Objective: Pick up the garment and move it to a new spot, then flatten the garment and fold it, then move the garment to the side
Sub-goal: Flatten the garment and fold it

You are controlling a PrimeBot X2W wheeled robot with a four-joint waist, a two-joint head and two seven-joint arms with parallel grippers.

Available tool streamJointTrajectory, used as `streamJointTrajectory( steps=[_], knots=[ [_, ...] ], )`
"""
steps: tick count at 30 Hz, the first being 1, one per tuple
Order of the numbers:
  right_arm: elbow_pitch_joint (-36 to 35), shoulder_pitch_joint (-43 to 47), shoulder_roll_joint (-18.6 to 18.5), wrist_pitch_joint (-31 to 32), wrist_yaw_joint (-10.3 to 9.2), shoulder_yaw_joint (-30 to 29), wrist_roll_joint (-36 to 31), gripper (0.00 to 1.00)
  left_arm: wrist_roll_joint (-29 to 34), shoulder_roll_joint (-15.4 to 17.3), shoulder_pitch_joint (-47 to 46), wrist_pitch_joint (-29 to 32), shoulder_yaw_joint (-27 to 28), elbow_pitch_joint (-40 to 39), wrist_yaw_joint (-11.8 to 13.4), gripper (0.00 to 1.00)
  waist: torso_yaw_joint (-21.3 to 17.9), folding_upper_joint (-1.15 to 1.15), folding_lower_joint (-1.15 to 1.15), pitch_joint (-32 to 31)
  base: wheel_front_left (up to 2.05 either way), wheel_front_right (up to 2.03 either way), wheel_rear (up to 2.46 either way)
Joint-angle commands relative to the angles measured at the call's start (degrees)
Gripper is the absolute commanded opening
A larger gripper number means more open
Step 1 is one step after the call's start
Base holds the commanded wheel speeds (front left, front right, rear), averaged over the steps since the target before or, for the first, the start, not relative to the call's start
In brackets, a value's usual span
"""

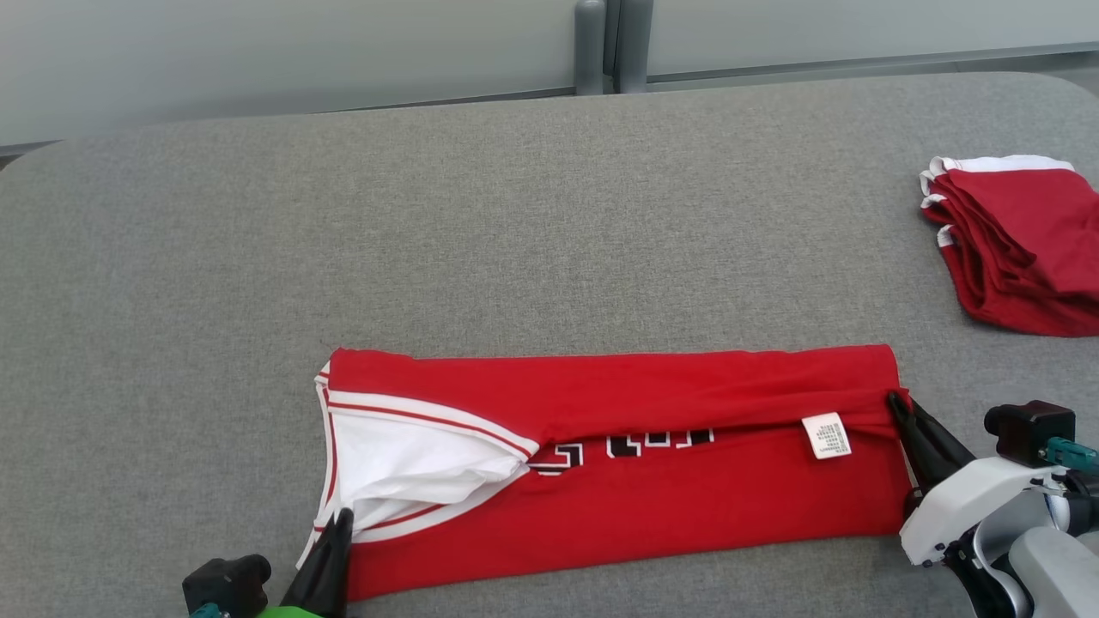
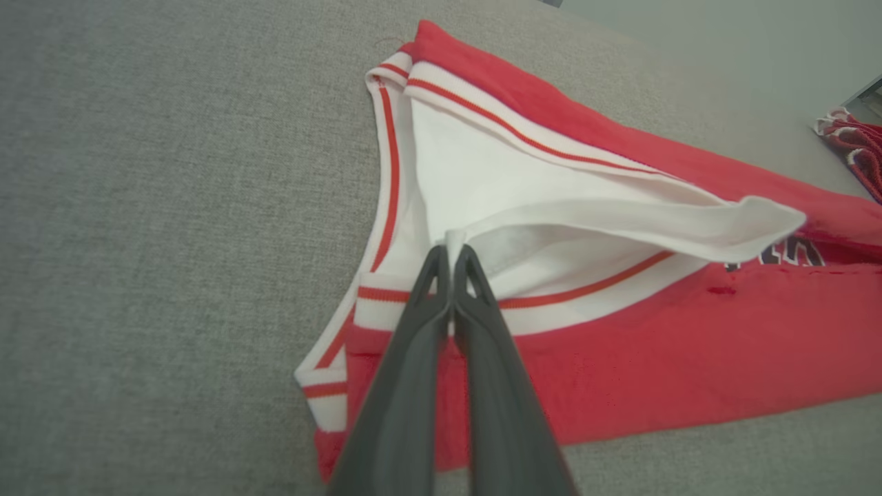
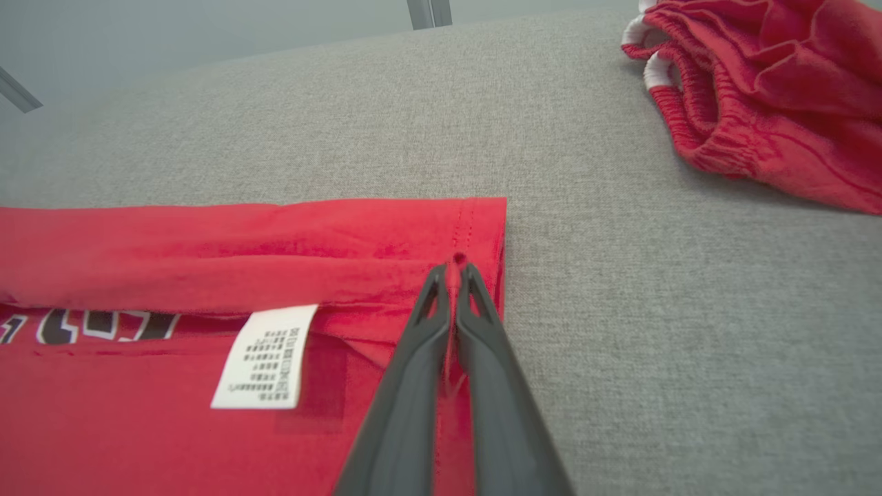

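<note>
Red garment (image 1: 618, 481) lay folded on the table (image 1: 515, 215). Jaws of the left gripper (image 2: 451, 252) were closed on its white trim (image 2: 482, 96); those of the right gripper (image 3: 455, 266) pinched its opposite hem (image 3: 482, 227).

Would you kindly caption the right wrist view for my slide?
Right gripper pinching the hem of the red jersey, beside its white label.

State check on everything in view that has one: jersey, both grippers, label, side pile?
red jersey: folded lengthwise, lying flat, white inside exposed at its left end.
left gripper: shut on the jersey's white edge.
right gripper: shut on the jersey's red fold by the hem.
care label: exposed, lying flat.
side pile: folded, stacked, clear of both grippers.
</note>
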Motion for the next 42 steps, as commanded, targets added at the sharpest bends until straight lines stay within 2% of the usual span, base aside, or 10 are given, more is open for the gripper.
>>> streamJointTrajectory(
  steps=[1,2,3,5,17,28,36,42],
  knots=[
    [0.09,0.73,-0.12,-0.32,-0.02,-0.19,0.21,0.69,-0.02,0.04,0.04,-0.03,0.04,0.50,-0.19,0.15,-0.13,0.30,0.00,-0.11,0.00,0.00,0.00],
    [0.03,0.96,-0.20,-0.44,-0.02,-0.47,0.23,1.00,-0.15,0.07,0.22,-0.02,0.29,0.57,-0.14,0.34,-0.17,0.30,0.00,-0.19,0.00,0.00,0.00],
    [-0.01,1.19,-0.24,-0.60,-0.02,-0.87,0.23,1.00,-0.27,0.14,0.49,-0.03,0.53,0.59,-0.17,0.46,-0.21,0.30,0.00,-0.28,0.00,0.00,0.00],
    [-0.20,1.82,-0.24,-0.69,-0.02,-1.52,0.04,1.00,-0.52,0.28,1.28,-0.04,1.11,0.40,-0.23,1.00,-0.37,0.30,0.00,-0.55,0.00,0.00,0.00],
    [-2.31,5.97,0.28,-1.49,-0.02,-7.04,-1.10,1.00,-0.14,0.17,8.95,-0.03,6.38,-7.96,1.81,1.00,-1.19,0.30,0.00,-2.09,0.00,0.00,0.00],
    [-4.70,7.09,1.34,0.64,-0.02,-10.70,-3.25,1.00,3.12,0.00,6.10,0.08,8.47,-14.80,3.13,1.00,-0.69,0.30,0.00,-3.99,0.00,0.00,0.00],
    [-6.49,7.27,2.49,4.81,-0.02,-14.00,-5.94,1.00,4.41,-0.88,2.84,0.06,8.86,-15.04,4.09,1.00,0.25,0.30,0.00,-5.99,0.00,0.00,0.00],
    [-4.82,5.00,4.55,11.48,-0.02,-15.84,-8.57,1.00,4.89,-1.99,1.28,0.03,8.92,-14.25,4.13,1.00,1.23,0.30,0.00,-6.68,0.00,0.00,0.00]
  ],
)
